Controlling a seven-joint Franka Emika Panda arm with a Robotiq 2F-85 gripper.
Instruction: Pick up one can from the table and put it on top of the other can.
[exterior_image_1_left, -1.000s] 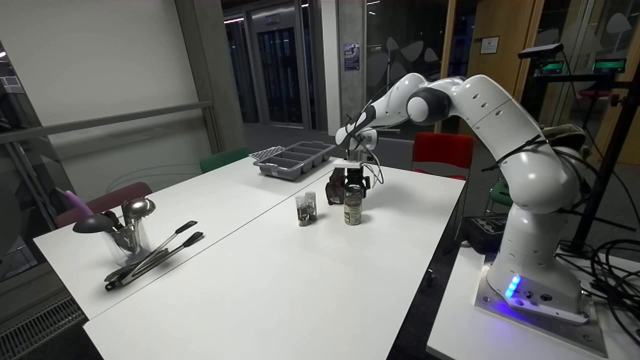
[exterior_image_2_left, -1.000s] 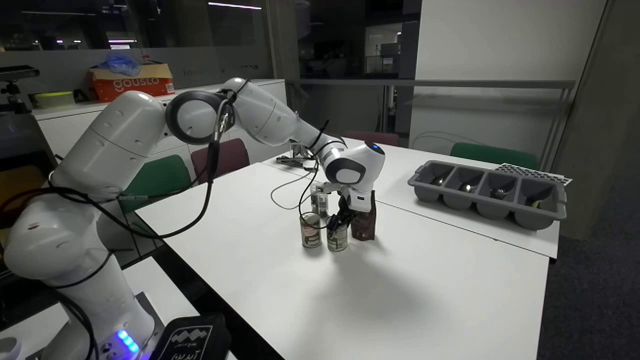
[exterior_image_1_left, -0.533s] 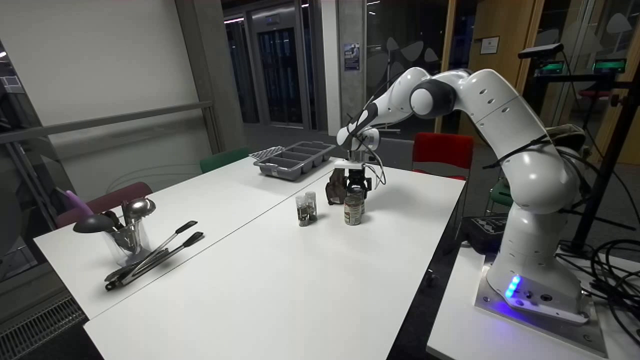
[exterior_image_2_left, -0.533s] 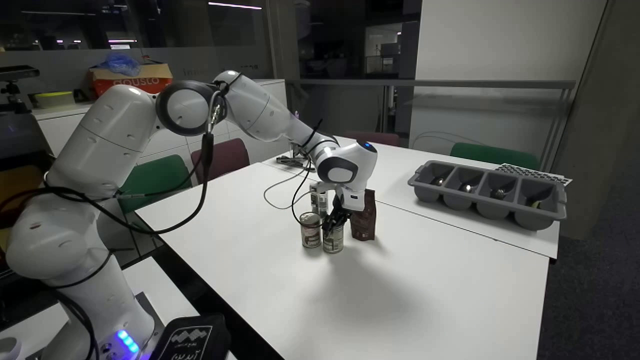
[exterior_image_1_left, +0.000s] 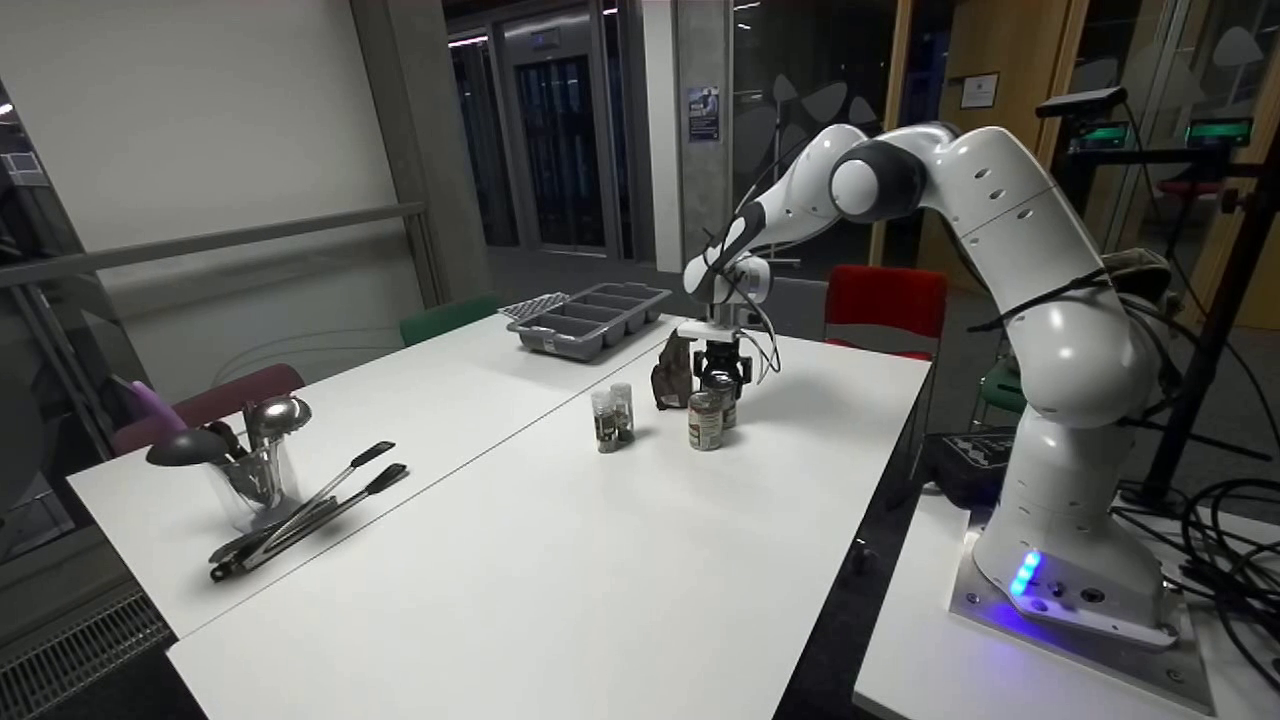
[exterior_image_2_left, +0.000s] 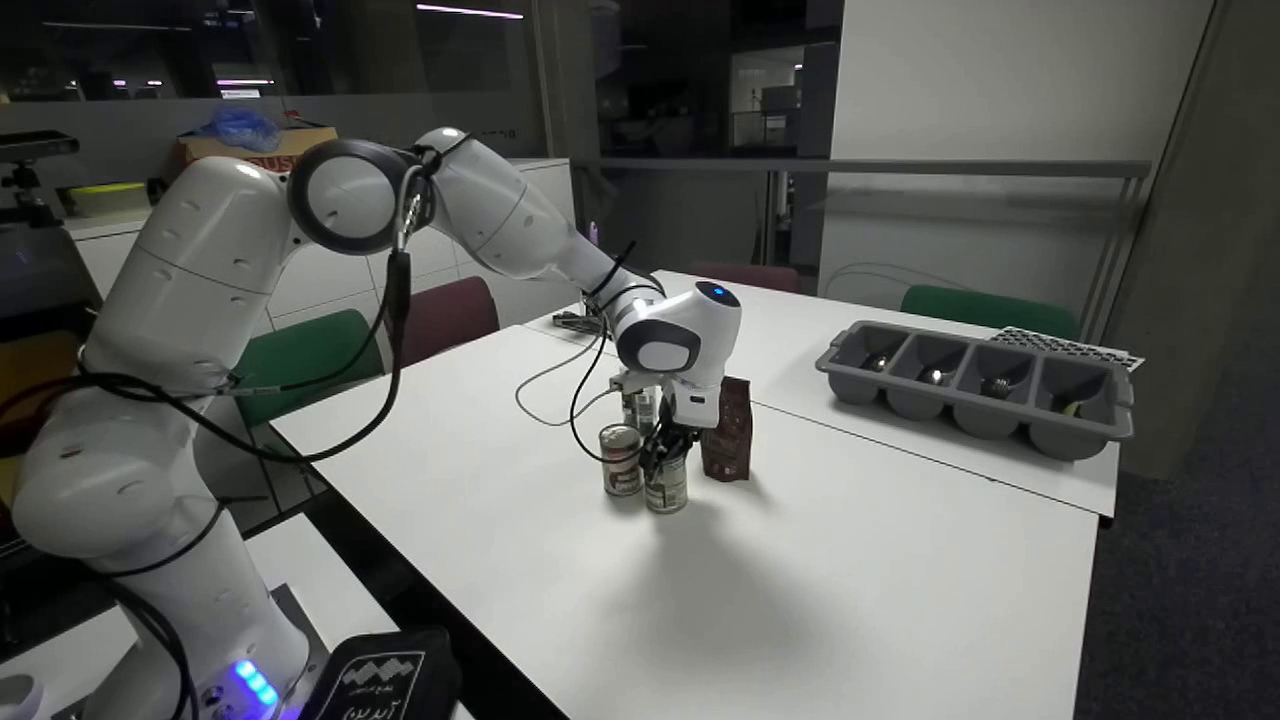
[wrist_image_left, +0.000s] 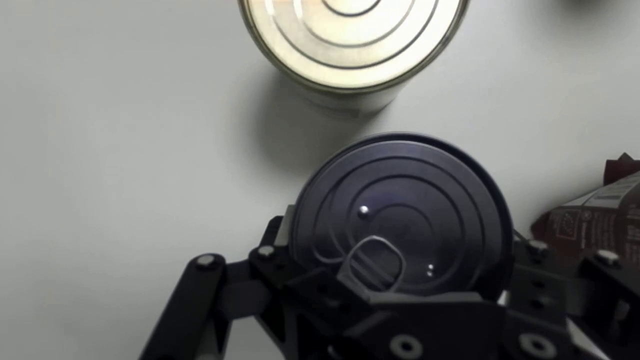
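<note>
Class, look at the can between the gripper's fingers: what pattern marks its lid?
The lid has concentric rings, seen best in the wrist view.

can 1 (wrist_image_left: 400, 210): ring-pull, upright | can 2 (exterior_image_1_left: 705, 422): upright, beside, on table (exterior_image_1_left: 560, 560)

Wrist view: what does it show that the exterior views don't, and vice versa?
Only the wrist view: the pull tab on the lid of the gripped can.

Only the exterior views: the gray compartment tray, green chairs and the robot's arm.

Shared: the gripped can between the jaws, the other can, the brown pouch and the white table.
</note>
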